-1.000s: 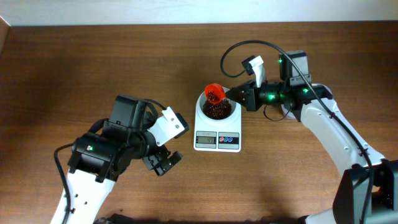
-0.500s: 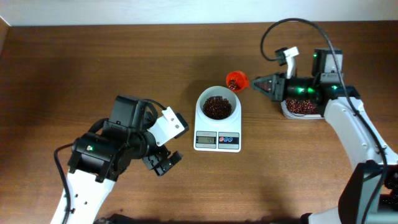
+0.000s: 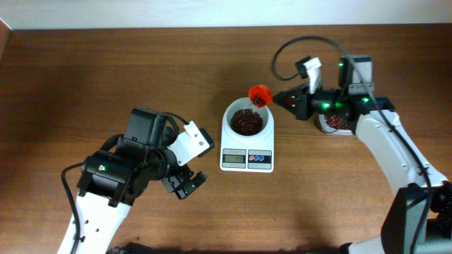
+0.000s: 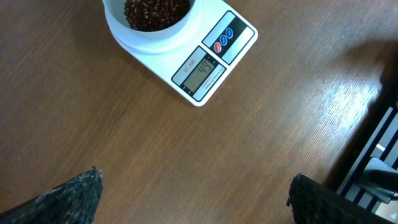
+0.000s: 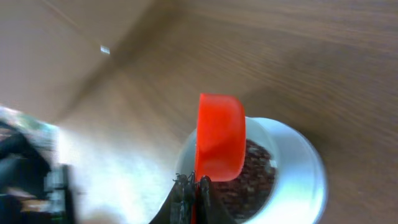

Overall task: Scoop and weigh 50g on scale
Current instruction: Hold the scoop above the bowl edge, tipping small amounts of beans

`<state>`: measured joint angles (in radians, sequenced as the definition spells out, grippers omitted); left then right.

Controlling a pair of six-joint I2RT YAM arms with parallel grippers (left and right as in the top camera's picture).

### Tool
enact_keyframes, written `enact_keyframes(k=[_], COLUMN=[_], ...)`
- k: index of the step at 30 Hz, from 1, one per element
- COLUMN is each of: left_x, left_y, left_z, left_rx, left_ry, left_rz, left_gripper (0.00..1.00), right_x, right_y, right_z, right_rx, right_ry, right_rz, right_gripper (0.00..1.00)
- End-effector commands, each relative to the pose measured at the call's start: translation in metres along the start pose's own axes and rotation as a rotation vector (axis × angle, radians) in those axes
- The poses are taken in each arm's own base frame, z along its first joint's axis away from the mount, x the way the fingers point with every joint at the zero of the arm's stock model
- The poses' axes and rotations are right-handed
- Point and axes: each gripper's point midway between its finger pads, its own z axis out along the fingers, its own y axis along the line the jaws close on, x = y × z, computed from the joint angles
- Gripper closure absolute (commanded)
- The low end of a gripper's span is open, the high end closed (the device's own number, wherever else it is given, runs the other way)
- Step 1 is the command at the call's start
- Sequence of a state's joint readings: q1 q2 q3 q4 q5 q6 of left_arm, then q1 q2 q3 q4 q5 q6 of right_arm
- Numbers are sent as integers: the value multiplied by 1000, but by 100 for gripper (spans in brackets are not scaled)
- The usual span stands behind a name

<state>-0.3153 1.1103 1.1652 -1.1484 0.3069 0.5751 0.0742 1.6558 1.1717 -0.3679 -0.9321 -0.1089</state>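
Note:
The white scale [image 3: 246, 159] stands mid-table with a round white bowl [image 3: 230, 130] on it, holding dark red-brown beans [image 3: 246, 123]. My right gripper [image 3: 280, 99] is shut on the handle of an orange scoop [image 3: 260, 94], whose cup hangs tilted over the bowl's far right rim. In the right wrist view the scoop [image 5: 219, 143] shows its underside above the beans [image 5: 256, 177], so its contents are hidden. My left gripper [image 3: 185, 185] stands open over bare wood, left of the scale [image 4: 214, 59]; nothing is between its fingertips [image 4: 78, 194].
A clear tub [image 3: 337, 124] of beans sits right of the scale, mostly under my right arm. The table's far edge meets a pale wall. Bare wood lies left of and in front of the scale.
My right gripper drew the scoop from over the bowl out to the right, then came part of the way back to the bowl's far right rim. The left arm has not moved.

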Motion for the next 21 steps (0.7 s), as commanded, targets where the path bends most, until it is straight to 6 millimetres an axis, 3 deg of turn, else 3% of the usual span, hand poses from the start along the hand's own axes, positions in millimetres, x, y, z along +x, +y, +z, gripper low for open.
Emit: enact_keyframes(k=[1,14,21], left_x=[-5,-5,-5], left_y=[1,1,1], left_z=[-7,-7,-7], left_rx=[-13,-13,-13], left_ry=[-23,-23,-23], left_rz=[-8,-8,-8], left_gripper=[1,1,1], right_x=[5,1,0], right_y=[-7,23,11], right_z=[11,10,6], right_rx=[89,-90,-39], right_ry=[30,9,4], right_rz=[-64,33,56], right_gripper=[96,96,96])
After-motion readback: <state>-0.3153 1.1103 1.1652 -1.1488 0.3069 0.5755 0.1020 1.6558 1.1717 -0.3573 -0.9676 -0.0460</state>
